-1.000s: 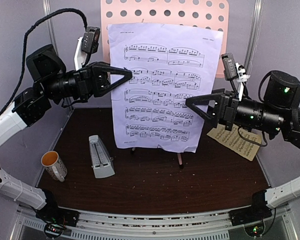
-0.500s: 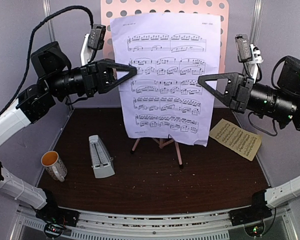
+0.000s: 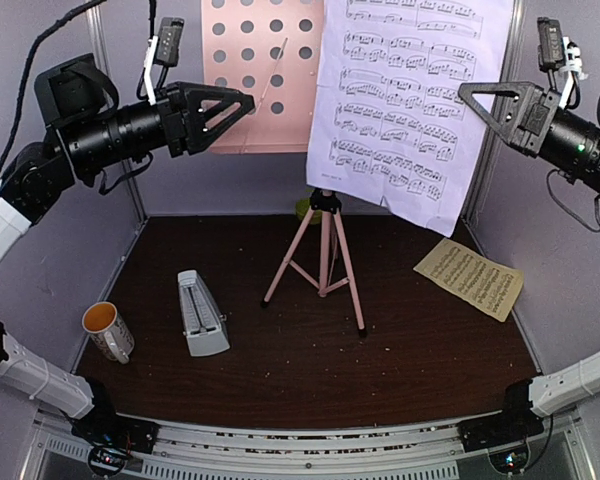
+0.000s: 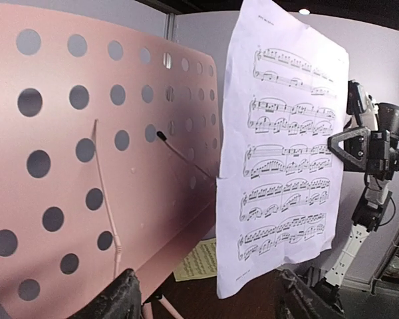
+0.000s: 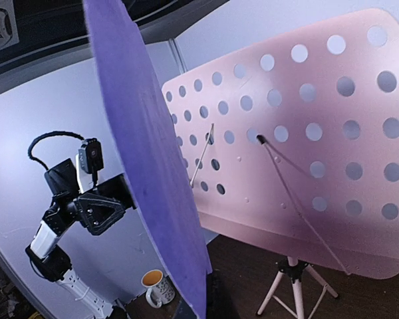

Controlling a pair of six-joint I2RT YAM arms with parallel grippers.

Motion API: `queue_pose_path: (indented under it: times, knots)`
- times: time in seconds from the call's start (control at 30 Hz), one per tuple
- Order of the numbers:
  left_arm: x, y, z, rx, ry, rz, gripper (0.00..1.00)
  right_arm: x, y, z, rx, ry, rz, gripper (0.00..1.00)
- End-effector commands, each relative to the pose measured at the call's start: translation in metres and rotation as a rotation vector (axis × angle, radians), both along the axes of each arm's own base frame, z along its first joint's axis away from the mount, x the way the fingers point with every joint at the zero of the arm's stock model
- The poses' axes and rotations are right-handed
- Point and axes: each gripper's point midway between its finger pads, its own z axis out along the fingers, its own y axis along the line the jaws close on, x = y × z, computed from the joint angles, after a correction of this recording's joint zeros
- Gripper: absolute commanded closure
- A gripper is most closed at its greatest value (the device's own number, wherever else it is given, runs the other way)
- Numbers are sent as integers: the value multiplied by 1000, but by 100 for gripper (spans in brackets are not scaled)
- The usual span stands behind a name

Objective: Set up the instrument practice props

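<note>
Stand comes first: the pink music stand (image 3: 265,75) has its tripod planted at the middle of the table (image 3: 280,380), toward the far edge. Its perforated desk is raised and faces the arms, with nothing on it.

The lavender sheet (image 3: 410,100) hangs in the air with its long axis upright and slightly tilted. It covers the desk's right end but does not look seated on it; the right wrist view shows it edge-on, with the desk beyond. The right gripper (image 3: 467,93) is clamped on the sheet's right edge. From that pincer the desk lies to the left and farther back, so seating the page probably calls for a leftward carry and a lowering onto the ledge.

The left gripper (image 3: 248,100) is spread wide, grips nothing, and is the nearer one to the desk face.

The pale-yellow page (image 3: 470,278) lies flat near the right edge. The grey metronome (image 3: 202,315) stands toward the front-left corner.
</note>
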Motion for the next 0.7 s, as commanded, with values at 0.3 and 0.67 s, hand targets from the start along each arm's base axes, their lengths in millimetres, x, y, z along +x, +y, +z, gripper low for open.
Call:
queue_pose_path:
  times: [0.3, 0.67]
  knots:
    - [54, 25, 11, 131, -70, 339, 30, 50, -16, 51, 94, -55, -130, 100]
    - [79, 11, 21, 231, -139, 405, 32, 79, -9, 59, 49, -113, -183, 100]
